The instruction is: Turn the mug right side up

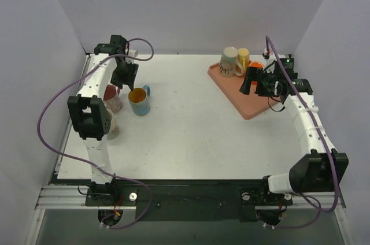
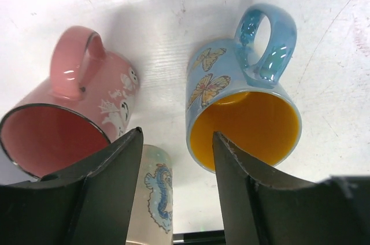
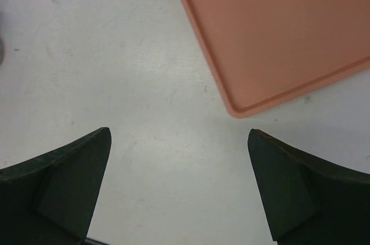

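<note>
A blue butterfly mug (image 2: 243, 123) with an orange inside stands upright on the white table, mouth up and handle pointing away. In the top view this mug (image 1: 139, 100) sits just right of my left gripper (image 1: 120, 86). My left gripper (image 2: 176, 135) hangs open above the table, and its right finger (image 2: 243, 199) overlaps the mug's near rim without gripping it. My right gripper (image 1: 247, 86) is open and empty at the tray's near corner. In its wrist view, the right gripper (image 3: 179, 134) has only bare table between its fingers.
A pink mug (image 2: 69, 112) with a red inside stands left of the blue one. Below it is a beige cup (image 2: 153, 193) with a blue figure on it. The salmon tray (image 3: 277, 43) at the back right carries a beige mug (image 1: 229, 62) and a yellow mug (image 1: 243, 57).
</note>
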Controlling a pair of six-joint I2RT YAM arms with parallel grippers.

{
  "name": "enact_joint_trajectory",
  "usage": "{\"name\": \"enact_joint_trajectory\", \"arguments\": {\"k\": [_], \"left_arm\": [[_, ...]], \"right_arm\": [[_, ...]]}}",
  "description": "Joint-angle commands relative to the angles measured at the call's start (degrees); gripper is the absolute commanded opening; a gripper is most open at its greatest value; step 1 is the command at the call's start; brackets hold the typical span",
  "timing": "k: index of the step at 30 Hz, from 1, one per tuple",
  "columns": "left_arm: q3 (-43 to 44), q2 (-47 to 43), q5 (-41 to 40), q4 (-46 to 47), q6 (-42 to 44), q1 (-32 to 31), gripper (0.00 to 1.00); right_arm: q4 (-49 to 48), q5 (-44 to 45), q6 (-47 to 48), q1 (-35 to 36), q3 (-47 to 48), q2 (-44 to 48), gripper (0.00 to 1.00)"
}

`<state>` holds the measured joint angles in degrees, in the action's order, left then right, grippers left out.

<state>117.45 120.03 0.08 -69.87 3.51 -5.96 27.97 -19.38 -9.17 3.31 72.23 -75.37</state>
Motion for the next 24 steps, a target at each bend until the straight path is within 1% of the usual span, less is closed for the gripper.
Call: {"name": "enact_joint_trajectory", "arguments": {"k": [1,3,4,6,9,10,11,12,13,14,15,18,22,23,24], "left_arm": [[2.61,-6.29,-0.08,2.18,3.69,-0.02,0.62],[1.04,-9.80,1.40,4.72,5.10,-0.11,0.62],[-0.89,-12.34,2.03,6.83,5.63,-0.28,0.62],[-4.13,-16.30,2.47,9.12,7.39,-0.98,0.62],[-9.24,-23.32,2.56,15.09,11.77,-2.91,0.62],[-12.13,-24.57,2.47,17.72,12.74,-3.36,0.62],[-13.29,-27.01,2.30,18.88,14.58,-4.58,0.62],[-15.65,-28.00,2.04,21.15,15.21,-5.11,0.62],[-16.80,-29.92,1.77,22.39,16.78,-6.51,0.62],[-18.29,-30.72,1.25,23.80,17.66,-7.22,0.62],[-19.18,-31.86,1.07,24.59,17.67,-8.10,0.62],[-20.59,-33.45,0.36,27.32,16.89,-8.90,0.62],[-21.82,-33.81,0.36,27.85,17.23,-8.90,0.62],[-22.08,-33.72,-1.29,27.85,17.23,-8.98,0.62],[-22.17,-33.54,-1.39,28.03,17.32,-8.90,0.62]], "right_arm": [[-9.58,-2.41,14.07,-6.29,6.07,-8.11,1.00],[-12.22,-2.77,18.56,-7.52,9.14,-14.59,0.98],[-13.80,-2.86,20.49,-7.88,10.03,-16.02,0.98],[-14.34,-3.12,22.60,-8.76,13.81,-21.55,0.95],[-13.64,-4.17,23.84,-9.99,21.26,-31.11,0.93],[-13.47,-4.87,24.11,-10.25,23.64,-32.63,0.90],[-13.64,-5.58,24.20,-10.86,24.62,-35.69,0.89],[-14.07,-5.93,24.63,-11.39,25.85,-36.76,0.87],[-14.17,-5.85,24.99,-11.48,26.47,-38.86,0.86],[-14.17,-5.85,26.64,-11.75,27.34,-39.41,0.84],[-14.08,-5.85,28.92,-11.84,27.53,-40.37,0.83],[-14.08,-5.58,33.77,-12.36,27.35,-40.29,0.83],[-13.38,-6.38,38.87,-13.50,26.48,-40.02,0.82],[-13.38,-5.94,39.66,-13.68,26.65,-40.55,0.80],[-12.68,-5.15,40.28,-13.86,27.96,-42.12,0.72]]}}
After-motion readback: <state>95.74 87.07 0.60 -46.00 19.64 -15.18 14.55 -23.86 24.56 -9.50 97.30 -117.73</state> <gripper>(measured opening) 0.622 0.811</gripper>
